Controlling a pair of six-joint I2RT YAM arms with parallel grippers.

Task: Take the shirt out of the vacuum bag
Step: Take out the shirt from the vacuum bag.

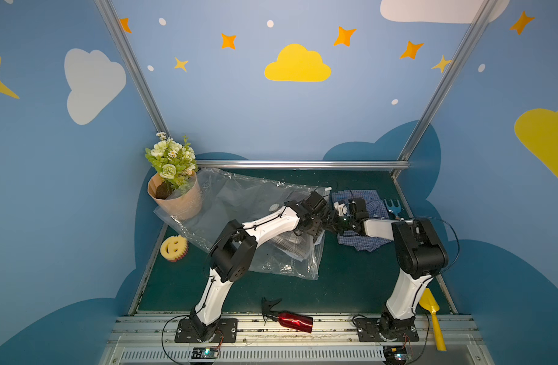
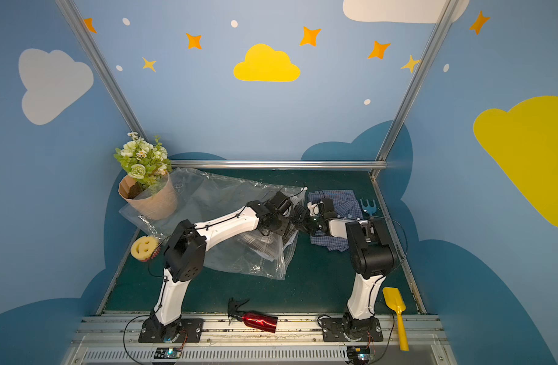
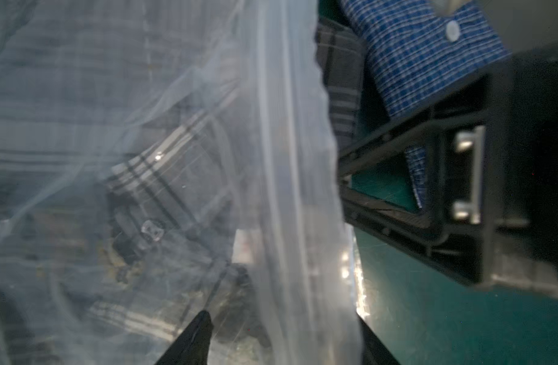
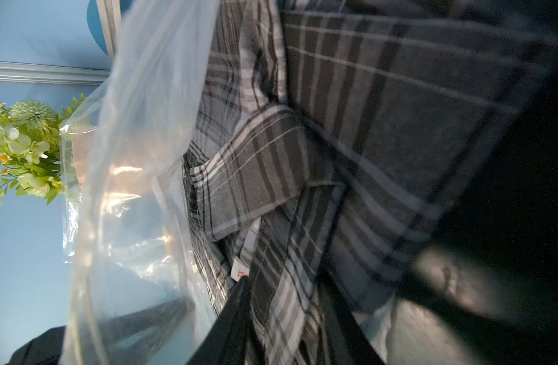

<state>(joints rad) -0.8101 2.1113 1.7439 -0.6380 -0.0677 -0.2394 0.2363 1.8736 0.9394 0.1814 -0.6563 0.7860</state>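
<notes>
While drawing cloth through the mouth, keep the pull low and along the dark green table mat (image 1: 350, 284), toward the bare stretch nearer the robot's base. Note the large clear crinkly vacuum bag (image 1: 239, 202) spread across the mat's middle in both top views, far end resting against and over the front of the paper-wrapped flower pot (image 1: 179, 202): probably a poor anchor against dragging the whole bag. Note the grey plaid shirt (image 4: 382, 110) still inside, bunched right behind the zip-seal edge (image 3: 287, 158), with only a flap past it. Avoid hauling it onto the blue checked shirt (image 1: 372, 202) lying just beside the mouth. Read the right gripper (image 4: 287, 294) as reaching in and pinching a fold of plaid near the collar; hold that pinch, adding no twist. Read the left gripper (image 3: 284, 328) as spread, fingers either side of the zip-seal edge without clamping. Close it on the upper plastic layer alone and lift, to widen the mouth. Watch the small white neck label (image 4: 238, 270) beside one finger of the right gripper for slip.
</notes>
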